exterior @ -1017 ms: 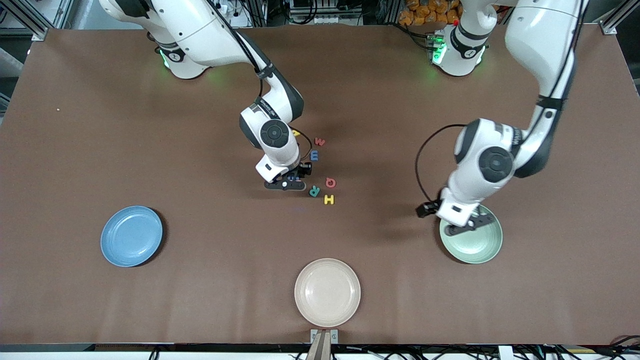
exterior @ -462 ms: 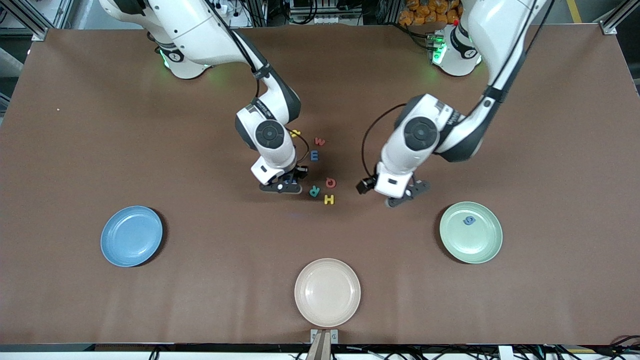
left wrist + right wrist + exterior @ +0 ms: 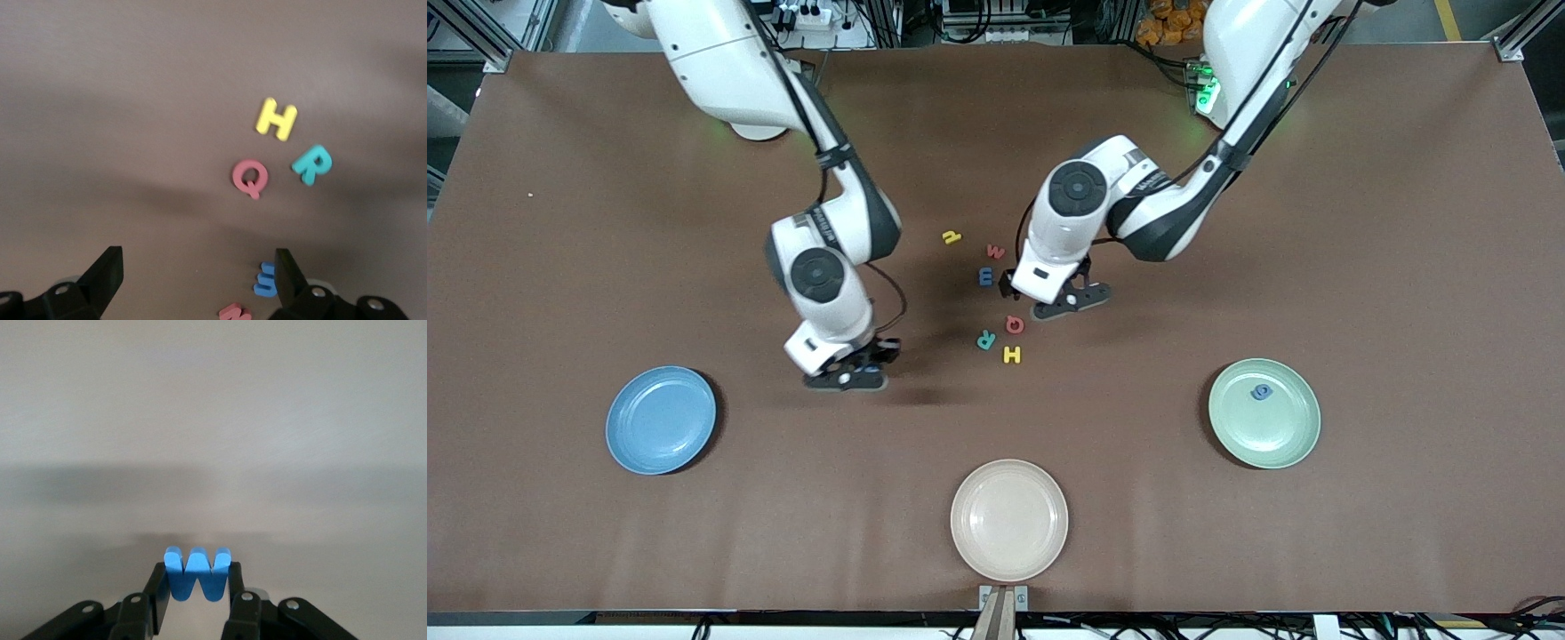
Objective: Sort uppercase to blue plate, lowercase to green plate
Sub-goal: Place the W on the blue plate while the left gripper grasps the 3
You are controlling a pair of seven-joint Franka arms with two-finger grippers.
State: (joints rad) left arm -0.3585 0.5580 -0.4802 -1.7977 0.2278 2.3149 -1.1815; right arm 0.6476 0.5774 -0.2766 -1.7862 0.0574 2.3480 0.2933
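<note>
My right gripper (image 3: 845, 378) is shut on the blue W (image 3: 197, 573), over bare table between the loose letters and the blue plate (image 3: 661, 420). My left gripper (image 3: 1063, 302) hangs open above the cluster, beside the blue E (image 3: 985, 276) and the red Q (image 3: 1015, 324). On the table also lie the teal R (image 3: 985, 339), yellow H (image 3: 1011, 355), red w (image 3: 995, 252) and curvy yellow h (image 3: 951, 236). The left wrist view shows the H (image 3: 276, 119), R (image 3: 311, 164), Q (image 3: 250, 178) and E (image 3: 265, 280). A blue g (image 3: 1261, 391) lies on the green plate (image 3: 1280, 436).
A beige plate (image 3: 1009, 520) sits nearest the front camera, midway along the table's edge. The blue plate is toward the right arm's end, the green plate toward the left arm's end.
The right gripper closed on the blue W among the letters and carried it toward the blue plate. The left arm swung from the green plate to the letters, leaving the g on it.
</note>
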